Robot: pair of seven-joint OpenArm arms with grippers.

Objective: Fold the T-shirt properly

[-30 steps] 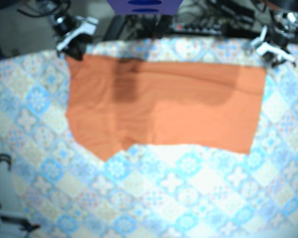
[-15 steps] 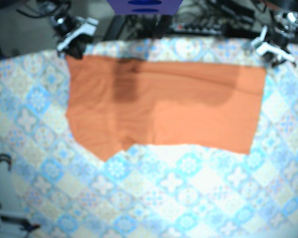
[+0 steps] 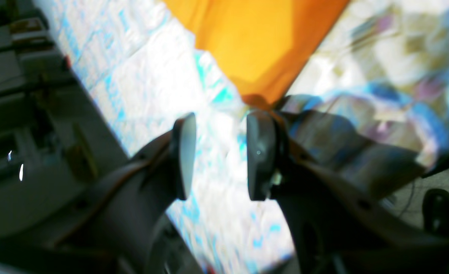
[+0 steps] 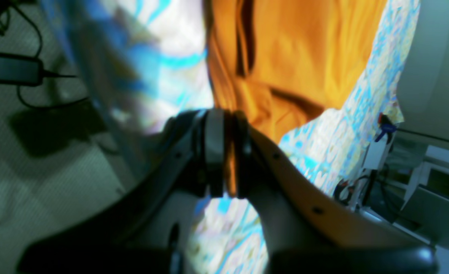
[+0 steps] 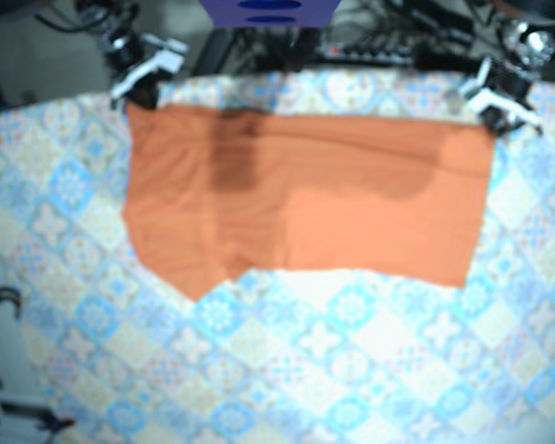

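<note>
**While one corner is pinched, the other lies free**

Though blurred, the shirt (image 5: 305, 199) reads as a wide orange slab spread flat across the upper half of the base view. Its long top edge runs from 10 o'clock to 2 o'clock, and a pointed flap hangs toward 7 o'clock. A darker band crosses it near 11 o'clock.

The corner at 10 o'clock sits in the right gripper (image 4: 228, 160). In that wrist view the jaws are pressed together on a sliver of orange fabric, and folds of shirt bunch just beyond the tips.

At 2 o'clock the left gripper (image 3: 218, 156) stands at the opposite corner with its jaws parted. Only tablecloth (image 3: 144, 80) shows through the gap, and nothing is held. The shirt's corner tip ends right at the far end of one jaw; whether they touch I cannot tell.

Blue-and-cream tiles pattern the tablecloth, which spreads beneath the shirt and on toward 6 o'clock.
</note>
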